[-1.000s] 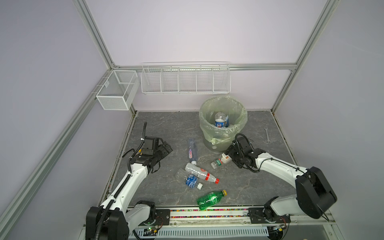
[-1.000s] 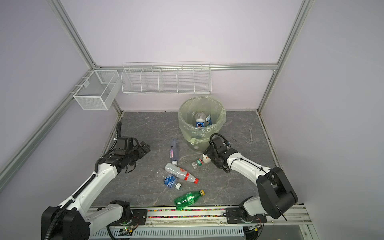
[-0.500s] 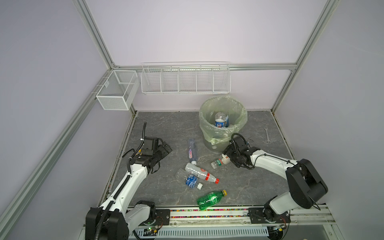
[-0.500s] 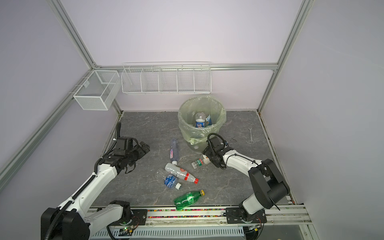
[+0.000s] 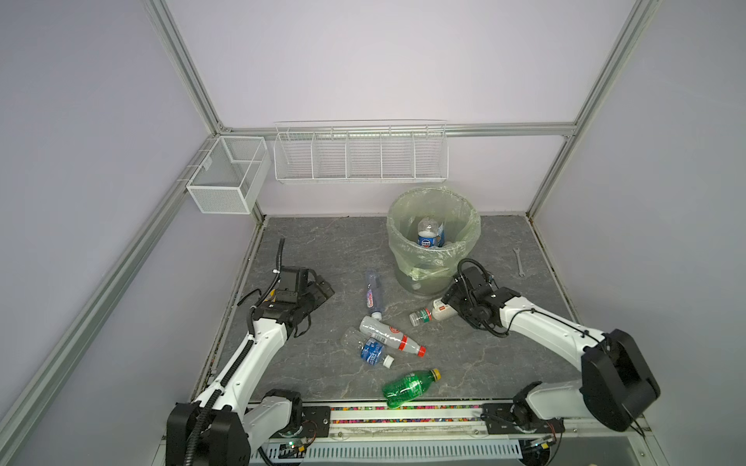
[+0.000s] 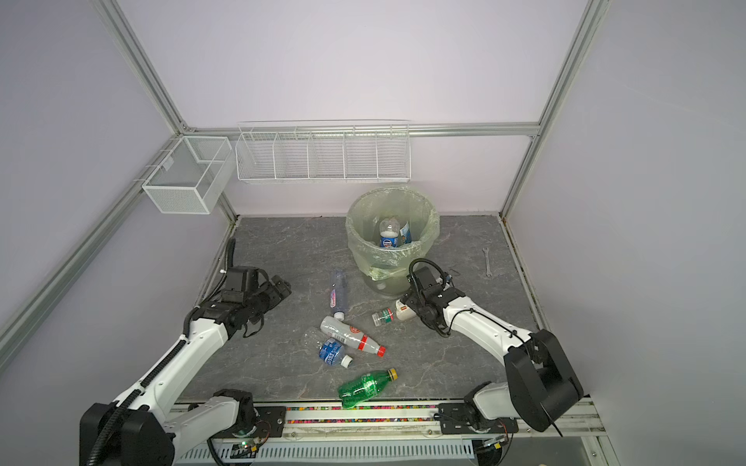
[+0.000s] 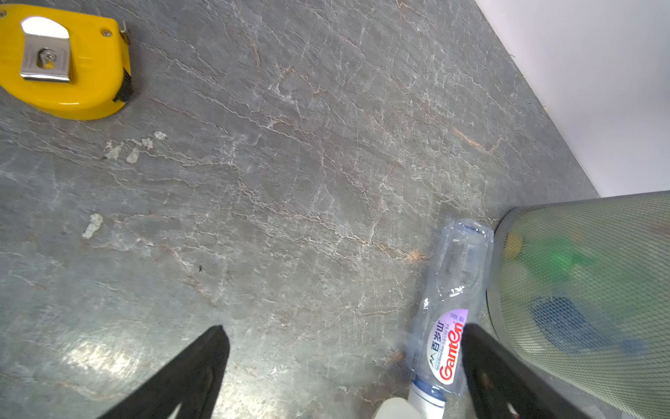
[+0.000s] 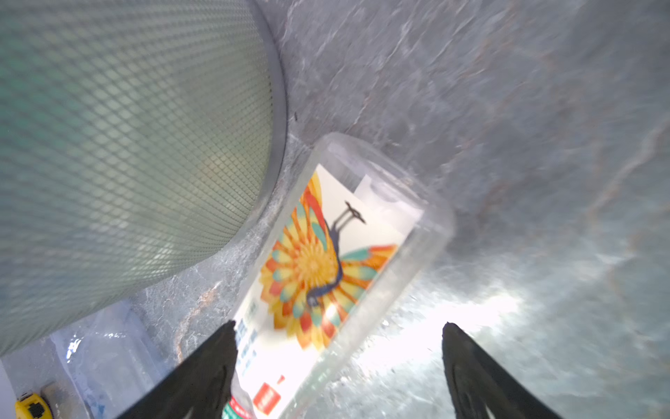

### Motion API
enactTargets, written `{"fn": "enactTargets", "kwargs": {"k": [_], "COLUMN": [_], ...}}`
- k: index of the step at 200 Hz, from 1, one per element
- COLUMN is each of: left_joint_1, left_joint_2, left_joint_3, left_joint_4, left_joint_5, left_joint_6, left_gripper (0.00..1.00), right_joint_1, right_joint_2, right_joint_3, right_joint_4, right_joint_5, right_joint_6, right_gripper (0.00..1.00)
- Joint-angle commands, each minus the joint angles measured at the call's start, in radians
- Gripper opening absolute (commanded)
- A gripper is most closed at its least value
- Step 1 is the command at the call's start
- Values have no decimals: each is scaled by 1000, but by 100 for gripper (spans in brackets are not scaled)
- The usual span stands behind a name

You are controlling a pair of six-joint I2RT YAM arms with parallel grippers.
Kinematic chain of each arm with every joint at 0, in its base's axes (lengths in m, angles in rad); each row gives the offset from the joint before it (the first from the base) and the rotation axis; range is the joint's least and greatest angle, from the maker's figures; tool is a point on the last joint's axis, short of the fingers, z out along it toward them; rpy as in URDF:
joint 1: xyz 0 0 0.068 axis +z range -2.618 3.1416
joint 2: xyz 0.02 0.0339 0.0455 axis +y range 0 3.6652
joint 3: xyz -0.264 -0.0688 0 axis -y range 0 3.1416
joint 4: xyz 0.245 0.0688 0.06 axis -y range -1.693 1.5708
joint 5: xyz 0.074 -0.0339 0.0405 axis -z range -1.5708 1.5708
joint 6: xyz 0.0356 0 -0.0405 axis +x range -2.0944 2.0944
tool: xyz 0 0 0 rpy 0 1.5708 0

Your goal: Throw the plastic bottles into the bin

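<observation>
The bin (image 5: 397,246) (image 6: 355,246) stands at the back with a green liner and bottles (image 5: 428,236) inside. Several plastic bottles lie on the slate floor. They are a clear purple-labelled one (image 5: 371,294) (image 7: 447,326), a white red-capped one (image 5: 389,335), a blue-labelled one (image 5: 372,352) and a green one (image 5: 407,387). A clear bottle with a peacock label (image 5: 432,314) (image 8: 326,254) lies by the bin's foot. My right gripper (image 5: 447,300) (image 8: 339,323) is open astride its base end. My left gripper (image 5: 325,288) (image 7: 343,327) is open and empty, left of the purple-labelled bottle.
A yellow tape measure (image 7: 65,61) lies on the floor near the left gripper. A wrench (image 5: 518,262) lies right of the bin. Two white wire baskets (image 5: 359,155) (image 5: 228,181) hang on the back and left frame. The enclosure's walls close the floor in on three sides.
The right arm's elbow has shifted a little while its gripper stays at the peacock-label bottle. The left arm has not moved.
</observation>
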Motion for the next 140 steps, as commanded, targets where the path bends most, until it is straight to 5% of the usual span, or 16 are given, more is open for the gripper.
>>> {"fn": "enactTargets", "kwargs": {"k": [1, 140], "left_joint_1": [7, 6], "left_joint_2": [-18, -57], "left_joint_3": [-10, -20], "left_joint_4": [0, -11], "left_joint_5": [-17, -29], "left_joint_6": [-4, 4], "left_gripper": [100, 100], "right_joint_1": [5, 33], "right_joint_2": [-56, 175], "right_joint_3": [-32, 65], "right_joint_4": [-73, 114], "right_joint_5": [19, -90], "right_joint_6": [1, 181], "right_gripper": [90, 89]}}
